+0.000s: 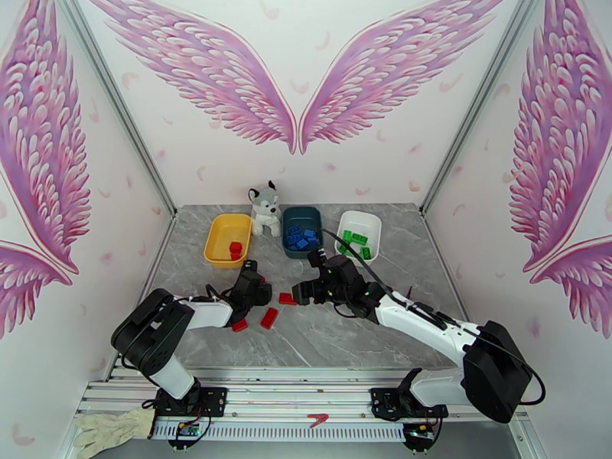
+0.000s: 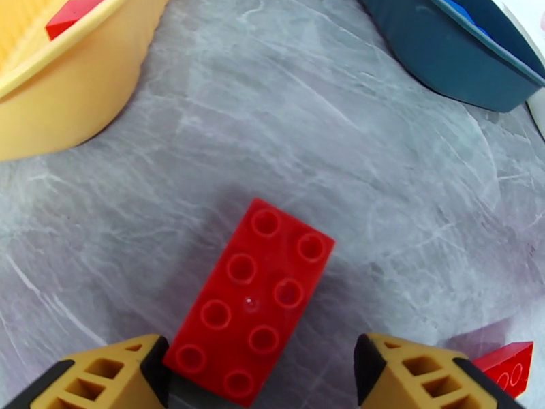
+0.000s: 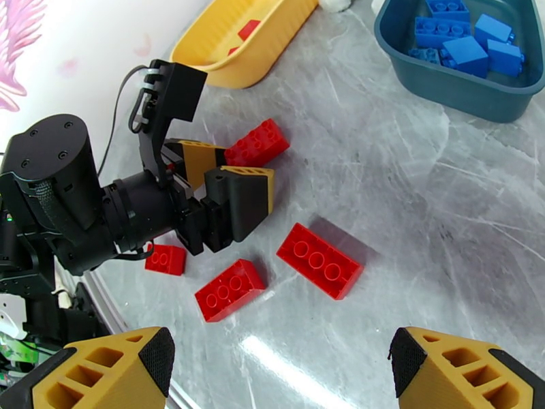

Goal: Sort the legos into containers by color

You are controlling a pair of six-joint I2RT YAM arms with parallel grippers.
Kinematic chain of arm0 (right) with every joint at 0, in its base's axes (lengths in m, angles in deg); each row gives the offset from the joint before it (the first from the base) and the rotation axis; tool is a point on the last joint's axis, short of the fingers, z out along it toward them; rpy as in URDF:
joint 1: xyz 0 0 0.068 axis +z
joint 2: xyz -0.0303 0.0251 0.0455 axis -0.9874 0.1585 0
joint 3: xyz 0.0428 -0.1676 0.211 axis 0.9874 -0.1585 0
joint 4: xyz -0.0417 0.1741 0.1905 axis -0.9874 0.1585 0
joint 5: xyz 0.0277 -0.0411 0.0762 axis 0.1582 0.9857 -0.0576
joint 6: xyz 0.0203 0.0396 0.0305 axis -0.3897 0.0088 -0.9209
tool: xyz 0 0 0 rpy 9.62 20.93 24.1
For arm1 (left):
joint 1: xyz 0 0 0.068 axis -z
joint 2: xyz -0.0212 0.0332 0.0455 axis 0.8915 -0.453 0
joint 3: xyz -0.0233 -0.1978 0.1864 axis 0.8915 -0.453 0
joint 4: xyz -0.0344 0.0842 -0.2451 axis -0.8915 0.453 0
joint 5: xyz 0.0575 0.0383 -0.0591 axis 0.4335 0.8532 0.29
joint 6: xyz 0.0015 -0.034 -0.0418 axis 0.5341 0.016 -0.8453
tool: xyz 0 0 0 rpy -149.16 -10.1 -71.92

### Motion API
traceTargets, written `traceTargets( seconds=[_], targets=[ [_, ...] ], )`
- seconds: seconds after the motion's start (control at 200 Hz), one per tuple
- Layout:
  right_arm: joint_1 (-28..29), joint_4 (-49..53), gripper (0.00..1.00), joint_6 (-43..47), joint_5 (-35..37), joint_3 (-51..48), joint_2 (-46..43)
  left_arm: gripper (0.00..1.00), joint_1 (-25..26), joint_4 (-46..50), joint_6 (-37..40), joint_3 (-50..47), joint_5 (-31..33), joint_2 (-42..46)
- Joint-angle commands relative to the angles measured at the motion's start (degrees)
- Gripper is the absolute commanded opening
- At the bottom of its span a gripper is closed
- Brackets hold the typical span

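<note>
While both arms reach in over the middle of the grey worktop (image 1: 321, 342), the stock lies as follows.

**Containers:** the yellow tray (image 1: 222, 231), teal tray (image 1: 302, 217) and white tray (image 1: 359, 223) stand in a row along the far edge, left to right. A husky plush (image 1: 265, 208) sits between the yellow and teal trays. In the right wrist view it is cut off at the top, leaving two white paws.

**Contents:**
- Two red bricks are in the yellow tray.
- The blue bricks (image 1: 301, 237) are in the teal tray.
- The green bricks (image 1: 356, 242) are in the white tray.
- The blue and green bricks are too small to count from above.

**Loose, left of the worktop's middle:**
- A long red brick (image 3: 319, 260).
- A second red brick (image 3: 230, 290) just beside it.
- A small red brick (image 3: 165, 259), partly hidden behind the left arm.
- A two-by-four red brick (image 2: 248, 301), lying between the left fingers.

**Left gripper** (image 2: 261, 362): the jaws are parted wider than the two-by-four red brick. One finger (image 2: 102, 376) touches its corner and the other stands clear, so the brick is not clamped. The brick's near end is cut off at the frame's bottom edge.

**Right gripper** (image 3: 279, 366): the jaws are spread wide with nothing between them, above the loose bricks. The bottom of the frame cuts off its fingers.

**Sundry:** a pale glove (image 1: 111, 428) lies on the rail beyond the near-left corner, partly cut off.
</note>
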Motion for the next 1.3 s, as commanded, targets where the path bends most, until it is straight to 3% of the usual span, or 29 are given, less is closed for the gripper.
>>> traceTargets(
  seconds=[0.0,0.51,0.835,1.09,1.295],
  targets=[
    [0.44,0.55,0.90,-0.54,-0.76,1.68,0.26,0.68,0.56,-1.44,1.36,-0.25,-2.00,-1.32],
    [0.46,0.55,0.90,-0.54,-0.67,1.64,0.29,0.38,4.06,4.82,2.69,5.48,8.55,-4.56],
    [0.44,0.55,0.89,-0.63,-0.85,1.59,0.16,0.30,4.17,5.76,2.94,3.48,8.07,7.66],
    [0.44,0.56,0.89,-0.71,-1.11,1.55,-0.13,0.28,-2.82,6.85,3.13,4.23,7.35,16.99],
    [0.44,0.46,0.89,-0.80,-1.56,1.72,0.50,0.30,-10.96,9.43,3.22,10.45,3.86,16.00]
  ],
)
